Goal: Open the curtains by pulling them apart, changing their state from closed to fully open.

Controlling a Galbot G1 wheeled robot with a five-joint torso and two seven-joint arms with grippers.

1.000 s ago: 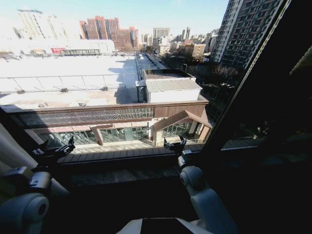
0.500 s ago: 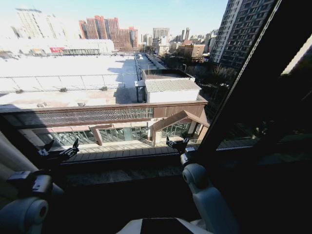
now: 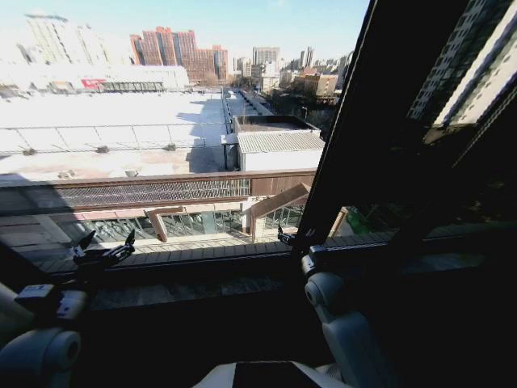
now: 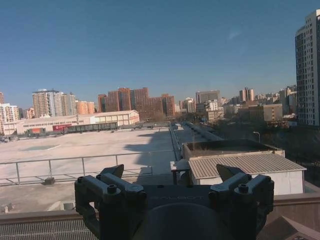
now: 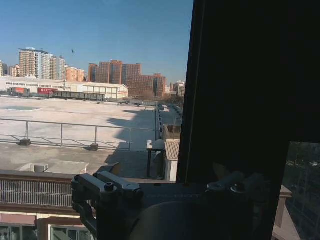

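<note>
Of the curtains I see at most a cream sliver (image 3: pixel 6 311) at the lower left edge of the head view; the window pane ahead is uncovered. My left gripper (image 3: pixel 105 252) is held up at the window sill (image 3: pixel 202 271), open with nothing between its fingers. In the left wrist view the left gripper (image 4: pixel 170 172) faces the city outside. My right gripper (image 3: pixel 291 238) is raised in front of the dark window frame bar (image 3: pixel 363 121). It is open and empty as well, and in the right wrist view the right gripper (image 5: pixel 167 170) sits half in the bar's shadow.
The black frame bar (image 5: pixel 240 100) runs slanted up the right half of the head view, close to my right gripper. Beyond the glass lie a flat roof (image 3: pixel 121 121) and tall buildings. The dark sill crosses just below both grippers.
The whole head view has shifted, so the camera moved: the frame bar now sits further left and the cream fabric at the left has nearly left the picture. Both grippers stay raised and open.
</note>
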